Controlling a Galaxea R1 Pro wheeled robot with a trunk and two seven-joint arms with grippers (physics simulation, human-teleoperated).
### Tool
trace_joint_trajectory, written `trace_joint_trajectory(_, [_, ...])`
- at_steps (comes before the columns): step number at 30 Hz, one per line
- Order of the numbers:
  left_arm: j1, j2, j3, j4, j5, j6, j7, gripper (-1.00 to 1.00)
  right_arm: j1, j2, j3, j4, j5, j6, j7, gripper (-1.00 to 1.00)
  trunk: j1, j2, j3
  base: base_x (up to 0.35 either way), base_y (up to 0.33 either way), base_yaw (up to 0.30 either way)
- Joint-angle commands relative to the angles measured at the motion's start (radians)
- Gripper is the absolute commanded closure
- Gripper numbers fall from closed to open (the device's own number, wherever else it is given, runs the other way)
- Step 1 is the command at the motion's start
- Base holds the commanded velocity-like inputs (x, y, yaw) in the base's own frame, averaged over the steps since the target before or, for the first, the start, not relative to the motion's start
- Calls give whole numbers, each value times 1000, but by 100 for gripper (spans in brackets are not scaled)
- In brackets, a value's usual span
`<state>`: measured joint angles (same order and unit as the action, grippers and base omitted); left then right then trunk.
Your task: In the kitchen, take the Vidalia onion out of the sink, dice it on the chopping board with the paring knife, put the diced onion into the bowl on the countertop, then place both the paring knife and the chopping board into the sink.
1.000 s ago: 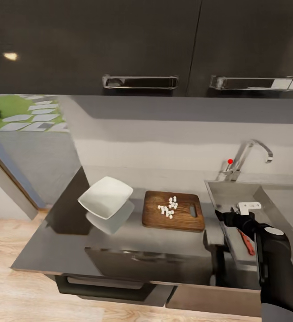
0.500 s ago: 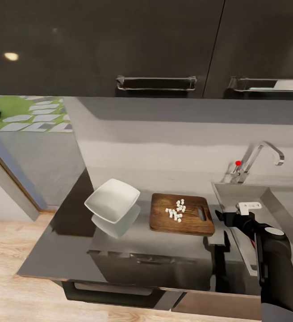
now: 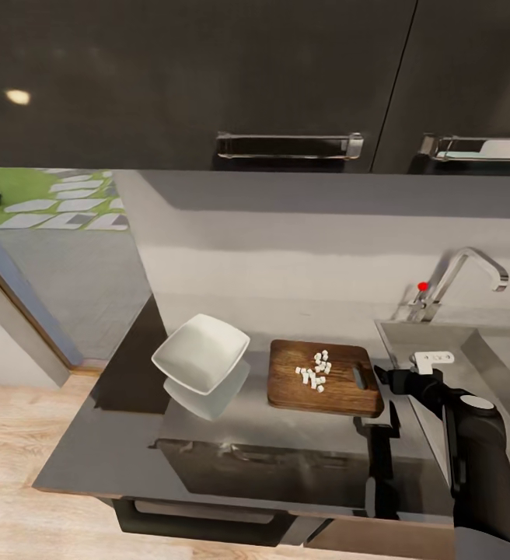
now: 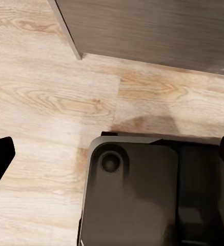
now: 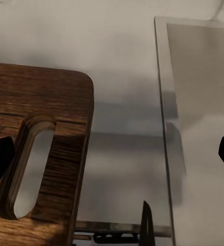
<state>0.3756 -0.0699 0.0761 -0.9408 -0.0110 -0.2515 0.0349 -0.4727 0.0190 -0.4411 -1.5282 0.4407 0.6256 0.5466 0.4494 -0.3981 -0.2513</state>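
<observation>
The dark wooden chopping board (image 3: 340, 389) lies on the glossy countertop (image 3: 115, 435), carrying a cluster of white diced onion (image 3: 314, 369). The white bowl (image 3: 200, 354) sits left of the board. To the right is the grey sink (image 3: 422, 336) with its chrome tap (image 3: 461, 272). My right gripper (image 3: 391, 381) hovers open at the board's slot end, beside the sink rim. The right wrist view shows the board's handle slot (image 5: 29, 169) and the sink edge (image 5: 165, 128) between the spread fingers of the right gripper (image 5: 113, 156). The whole onion and the paring knife are out of view. My left gripper (image 4: 112, 159) is open.
Dark wall cabinets with chrome handles (image 3: 286, 145) hang above the counter. The left wrist view looks down at wooden floor (image 4: 50, 97) and the robot's dark base (image 4: 142, 200). A slim dark pointed shape (image 5: 146, 225) shows near the counter's front edge.
The whole head picture has shifted right, so the camera moved. The knife's red handle, seen earlier in the sink beside my right arm, is now hidden.
</observation>
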Motion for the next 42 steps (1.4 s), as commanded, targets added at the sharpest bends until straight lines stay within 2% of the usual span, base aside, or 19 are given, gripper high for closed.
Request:
trace_joint_trajectory(1, [0,-1,1,-1,-1,-2,2,-100,-1,1,-2,-1,10,2,10,-100,1,-2,-3,1,1,0])
trace_joint_trajectory(37, [0,-1,1,6,0,-2,2,-100,-1,2,-1,1,9,2,10,-100,1,-2,-58,0,0,0])
trace_joint_trajectory(42, [0,-1,2,7,0,-2,2,-100,-1,2,0,2,9,2,10,-100,1,-2,-65,142,51,0])
